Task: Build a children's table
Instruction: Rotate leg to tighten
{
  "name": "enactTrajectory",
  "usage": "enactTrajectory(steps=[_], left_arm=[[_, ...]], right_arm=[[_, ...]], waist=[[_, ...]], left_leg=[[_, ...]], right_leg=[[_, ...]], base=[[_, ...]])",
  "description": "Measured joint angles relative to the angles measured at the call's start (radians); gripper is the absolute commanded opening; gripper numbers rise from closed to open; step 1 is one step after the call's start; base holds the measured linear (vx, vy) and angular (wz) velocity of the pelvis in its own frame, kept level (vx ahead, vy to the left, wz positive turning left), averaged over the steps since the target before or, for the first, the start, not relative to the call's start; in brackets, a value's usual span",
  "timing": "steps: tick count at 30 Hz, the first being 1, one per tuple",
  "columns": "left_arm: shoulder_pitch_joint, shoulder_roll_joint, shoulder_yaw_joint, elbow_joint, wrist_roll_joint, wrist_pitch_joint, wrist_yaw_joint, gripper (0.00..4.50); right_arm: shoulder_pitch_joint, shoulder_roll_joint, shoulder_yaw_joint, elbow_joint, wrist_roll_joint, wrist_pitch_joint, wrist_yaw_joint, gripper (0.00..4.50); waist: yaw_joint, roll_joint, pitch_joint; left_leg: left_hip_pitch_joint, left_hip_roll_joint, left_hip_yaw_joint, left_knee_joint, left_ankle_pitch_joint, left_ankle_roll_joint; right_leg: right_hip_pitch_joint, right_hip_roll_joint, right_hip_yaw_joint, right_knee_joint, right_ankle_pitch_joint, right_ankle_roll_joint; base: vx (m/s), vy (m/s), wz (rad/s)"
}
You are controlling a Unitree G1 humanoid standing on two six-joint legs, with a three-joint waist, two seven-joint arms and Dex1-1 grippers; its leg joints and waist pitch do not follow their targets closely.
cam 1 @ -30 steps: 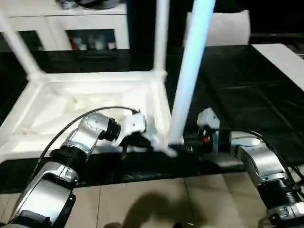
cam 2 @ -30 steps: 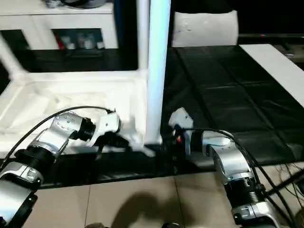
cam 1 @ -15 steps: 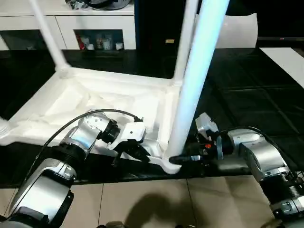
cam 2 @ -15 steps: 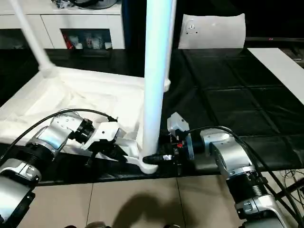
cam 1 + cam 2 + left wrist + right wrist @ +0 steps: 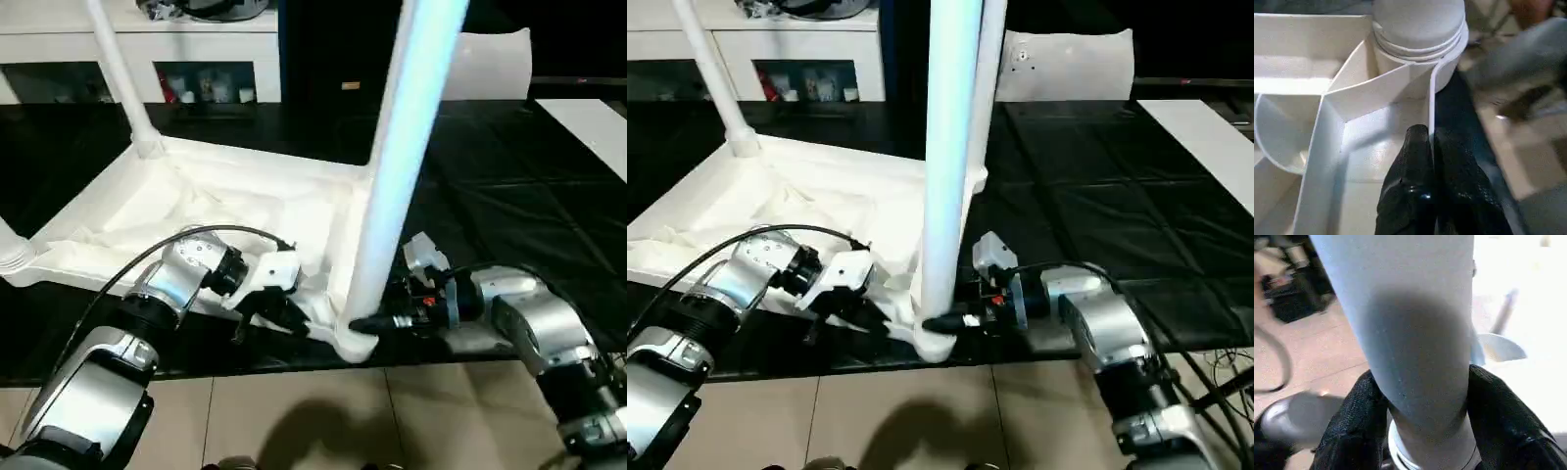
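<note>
Table top: The big white table top point(image 5: 206, 211) lies upside down on a table covered with a black cloth. Its ribs face up. It sits in front of the robot, more to its left side.
Near leg: A long white leg point(image 5: 397, 166) stands up in the round corner socket point(image 5: 353, 338) closest to the robot. It looks set in the socket, but I cannot tell how deep.
Other legs: One more leg point(image 5: 118, 73) stands at a far corner, and another point(image 5: 991, 59) stands behind the near leg.
Right tool: The right tool point(image 5: 377, 323) has a black finger point(image 5: 1352, 421) on each side of the near leg, low down, just above the socket. The fingers are partly apart and seem to squeeze the leg between them.
Left tool: The left tool point(image 5: 1432, 147) is pinched together on the thin side wall point(image 5: 1431, 105) of the table top, right beside that corner socket. It holds the top.
What could go wrong: I think the leg could tip or go in crooked if the right tool pushes it sideways. The thin wall could slip out from the left tool, and then the top would slide on the cloth. If the leg is not pushed all the way in, it may wobble.
</note>
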Motion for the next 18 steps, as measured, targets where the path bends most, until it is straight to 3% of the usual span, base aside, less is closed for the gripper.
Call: enactTrajectory(steps=[2, 5, 8, 15, 18], left_arm=[[0.0, -0.018, 0.03, 0.004, 0.019, 0.054, 0.098, 0.0], [-0.008, -0.066, 0.069, 0.013, 0.035, 0.154, 0.26, 0.0], [-0.02, -0.133, 0.1, 0.02, 0.034, 0.247, 0.396, 0.0], [-0.03, -0.224, 0.155, 0.021, 0.033, 0.357, 0.619, 0.0], [-0.031, -0.228, 0.154, 0.018, 0.035, 0.36, 0.632, 0.0]], right_arm=[[0.0, 0.058, -0.043, 0.007, -0.03, 0.02, -0.136, 1.99], [-0.01, 0.161, -0.114, 0.026, -0.068, 0.052, -0.387, 1.97], [-0.051, 0.23, -0.154, 0.054, -0.108, 0.084, -0.586, 1.96], [-0.126, 0.352, -0.185, 0.134, -0.194, 0.074, -0.9, 1.96], [-0.125, 0.362, -0.185, 0.143, -0.202, 0.048, -0.925, 2.63]], waist=[[-0.012, 0.001, 0.0], [-0.044, 0.001, -0.001], [-0.067, 0.001, -0.001], [-0.076, 0.003, -0.002], [-0.076, 0.003, -0.002]], left_leg=[[0.002, 0.0, 0.0, 0.0, 0.0, 0.0], [0.003, -0.001, 0.0, 0.002, 0.001, -0.001], [0.003, -0.002, 0.0, 0.001, 0.0, -0.001], [0.003, -0.001, -0.001, -0.003, 0.0, -0.001], [0.002, -0.001, 0.0, -0.003, 0.0, 0.0]], right_leg=[[0.001, 0.0, 0.0, 0.0, 0.0, 0.0], [0.001, 0.0, 0.0, -0.002, 0.0, 0.0], [0.001, 0.0, 0.001, -0.002, 0.0, 0.0], [0.001, 0.001, 0.0, -0.002, 0.0, 0.0], [0.0, 0.001, 0.0, -0.003, 0.0, 0.0]], base=[[0.0, 0.0, 0.0], [0.0, 0.0, 0.0], [0.0, 0.0, 0.0], [0.0, 0.0, 0.0], [0.0, 0.0, 0.0]])
